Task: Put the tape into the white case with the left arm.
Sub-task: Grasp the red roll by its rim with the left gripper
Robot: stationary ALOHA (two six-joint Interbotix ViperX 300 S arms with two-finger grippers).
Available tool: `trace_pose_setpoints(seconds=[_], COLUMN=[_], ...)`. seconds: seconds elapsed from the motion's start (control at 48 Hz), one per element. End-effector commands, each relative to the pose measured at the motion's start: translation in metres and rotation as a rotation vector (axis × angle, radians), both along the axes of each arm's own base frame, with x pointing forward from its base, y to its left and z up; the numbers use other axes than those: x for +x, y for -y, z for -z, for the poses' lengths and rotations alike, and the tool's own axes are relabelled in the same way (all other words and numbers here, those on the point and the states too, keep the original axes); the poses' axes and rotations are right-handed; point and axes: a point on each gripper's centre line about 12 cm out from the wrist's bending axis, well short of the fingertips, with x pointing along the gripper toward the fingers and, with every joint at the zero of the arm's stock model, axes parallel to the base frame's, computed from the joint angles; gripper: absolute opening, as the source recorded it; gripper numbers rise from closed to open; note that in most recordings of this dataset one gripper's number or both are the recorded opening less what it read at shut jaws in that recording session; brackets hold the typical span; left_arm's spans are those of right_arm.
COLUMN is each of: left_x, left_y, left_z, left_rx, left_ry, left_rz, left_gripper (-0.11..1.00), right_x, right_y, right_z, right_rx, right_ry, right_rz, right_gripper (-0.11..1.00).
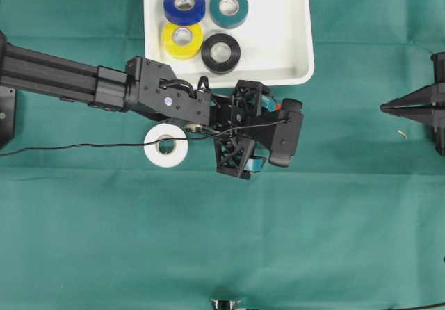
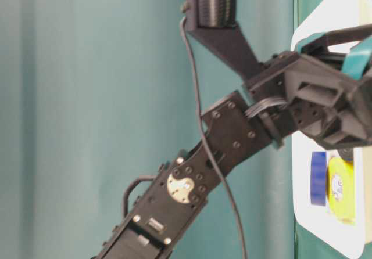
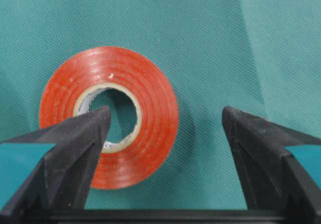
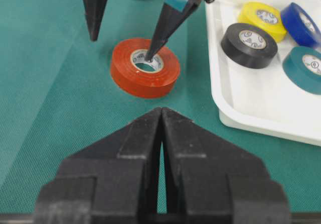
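Currently the left tool [image 4: 123, 45] hangs spread open over the red tape roll [image 4: 145, 67], one fingertip [image 4: 149, 57] above its core, the other outside the rim. That roll lies flat on the green worktop [image 4: 45, 113], just beside the white case [image 4: 261, 106], which holds yellow, blue, black and teal rolls. The right tool [image 4: 161, 114] is closed, empty.
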Motion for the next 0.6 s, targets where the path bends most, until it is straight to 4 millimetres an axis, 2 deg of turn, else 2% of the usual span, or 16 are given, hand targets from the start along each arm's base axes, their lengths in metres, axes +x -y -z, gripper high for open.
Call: trace_pose_setpoints(seconds=[0.0, 0.208, 0.333, 0.396, 0.541, 0.583], left_x=[0.01, 0.011, 0.011, 0.012, 0.011, 0.011], left_y=[-0.002, -0.003, -0.004, -0.003, -0.003, -0.003], left_z=[-0.016, -0.005, -0.006, -0.009, -0.011, -0.011], left_rx=[0.0, 0.0, -0.001, -0.002, -0.003, -0.003], left_ry=[0.048, 0.029, 0.029, 0.037, 0.04, 0.04], left_rz=[-0.003, -0.007, -0.01, -0.008, -0.009, -0.009], left_gripper=[0.89, 0.88, 0.8, 0.7, 0.32, 0.26], right_x=[0.0, 0.0, 0.0, 0.0, 0.0, 0.0], right_y=[0.0, 0.0, 0.0, 0.0, 0.0, 0.0], right_z=[0.002, 0.002, 0.003, 0.002, 0.003, 0.002], right_rx=[-0.005, -0.005, -0.005, -0.006, -0.005, -0.006], right_ry=[-0.004, -0.005, -0.007, -0.005, -0.007, -0.005], right_rz=[-0.004, -0.003, -0.003, -0.004, -0.003, -0.004], right_gripper=[-0.09, -0.09, -0.09, -0.09, -0.09, -0.09])
